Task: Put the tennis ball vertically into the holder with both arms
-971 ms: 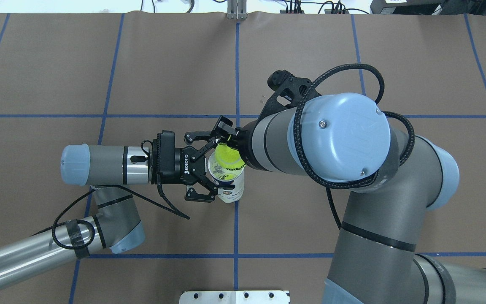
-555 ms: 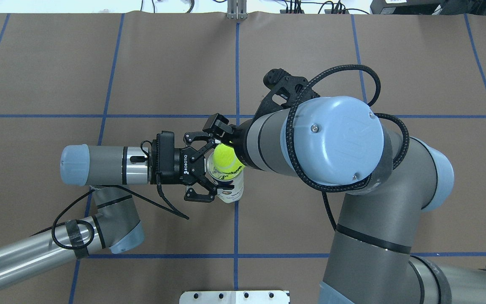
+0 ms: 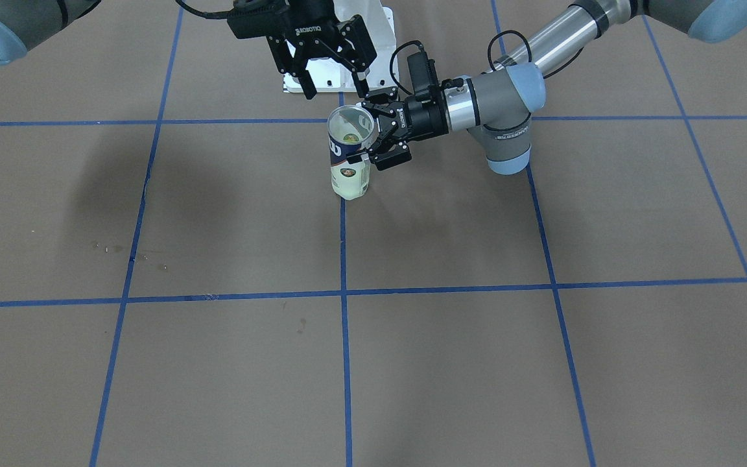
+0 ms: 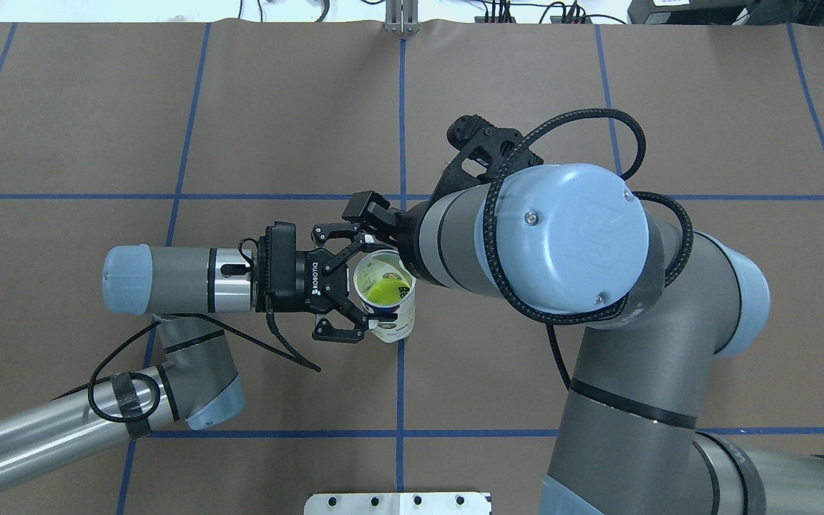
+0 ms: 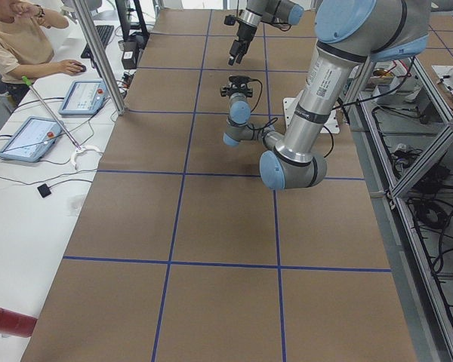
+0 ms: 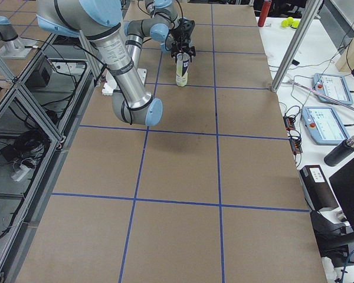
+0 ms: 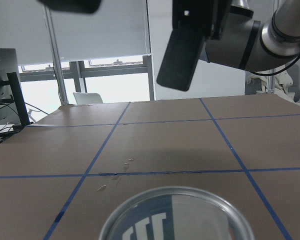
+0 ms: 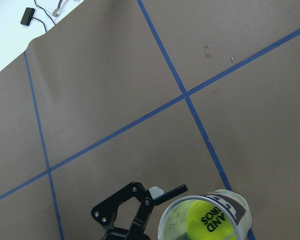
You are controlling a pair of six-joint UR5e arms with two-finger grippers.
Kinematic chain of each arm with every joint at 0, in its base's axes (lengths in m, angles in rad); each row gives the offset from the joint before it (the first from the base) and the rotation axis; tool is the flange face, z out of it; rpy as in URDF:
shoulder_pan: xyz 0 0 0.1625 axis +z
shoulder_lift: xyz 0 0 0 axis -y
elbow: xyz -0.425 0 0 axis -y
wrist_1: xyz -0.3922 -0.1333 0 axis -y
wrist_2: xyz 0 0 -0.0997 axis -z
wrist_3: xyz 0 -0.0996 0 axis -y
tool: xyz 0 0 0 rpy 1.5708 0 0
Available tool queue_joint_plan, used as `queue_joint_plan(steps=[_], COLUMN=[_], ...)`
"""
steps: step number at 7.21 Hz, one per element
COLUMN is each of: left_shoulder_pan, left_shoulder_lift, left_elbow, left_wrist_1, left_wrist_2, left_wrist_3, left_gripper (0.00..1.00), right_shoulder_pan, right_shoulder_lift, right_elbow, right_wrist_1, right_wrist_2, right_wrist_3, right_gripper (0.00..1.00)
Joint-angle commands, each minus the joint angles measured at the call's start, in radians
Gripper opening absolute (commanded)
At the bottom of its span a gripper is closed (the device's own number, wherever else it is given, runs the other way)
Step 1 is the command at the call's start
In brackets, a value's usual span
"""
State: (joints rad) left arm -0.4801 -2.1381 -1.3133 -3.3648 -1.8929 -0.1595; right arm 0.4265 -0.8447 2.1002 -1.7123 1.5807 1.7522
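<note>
The holder (image 4: 393, 326), a clear can with a white and navy label, stands upright on the table; it also shows in the front view (image 3: 349, 180). The yellow-green tennis ball (image 4: 383, 290) lies inside it, also seen through the rim in the right wrist view (image 8: 207, 220). My left gripper (image 4: 367, 286) is open around the holder's upper part from the side, as the front view (image 3: 368, 134) also shows. My right gripper (image 3: 334, 87) hangs open and empty just above the holder's mouth; one of its fingers (image 7: 182, 55) shows in the left wrist view.
A white metal base plate (image 4: 398, 503) sits at the table's near edge behind the holder (image 3: 380, 26). Blue tape lines cross the brown table. An operator (image 5: 15, 45) and tablets are at a side bench; a red bottle (image 5: 7, 320) lies there.
My right gripper held the ball at the holder's mouth; it has opened and the ball has dropped into the holder. The left gripper has not moved.
</note>
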Motion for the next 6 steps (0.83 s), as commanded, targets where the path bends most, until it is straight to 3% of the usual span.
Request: queue_joint_plan(steps=[1, 3, 4, 6], left_shoulder_pan=[0.002, 0.0, 0.0, 0.002], left_shoulder_lift=[0.003, 0.007, 0.009, 0.009], left_elbow=[-0.001, -0.001, -0.003, -0.009], left_wrist_1=[-0.004, -0.007, -0.008, -0.008], left_wrist_2=[0.0, 0.0, 0.0, 0.0], left_wrist_3=[-0.002, -0.002, -0.002, -0.003], left_gripper=[0.99, 0.99, 0.99, 0.99], right_shoulder_pan=[0.081, 0.286, 0.384, 0.599], right_shoulder_lift=[-0.013, -0.097, -0.141, -0.21], right_elbow=[0.007, 0.003, -0.012, -0.116], right_wrist_1=[-0.091, -0.11, -0.11, -0.106], right_wrist_2=[0.043, 0.27, 0.338, 0.489], right_wrist_3=[-0.137, -0.355, -0.497, -0.815], right_gripper=[0.99, 0.99, 0.99, 0.99])
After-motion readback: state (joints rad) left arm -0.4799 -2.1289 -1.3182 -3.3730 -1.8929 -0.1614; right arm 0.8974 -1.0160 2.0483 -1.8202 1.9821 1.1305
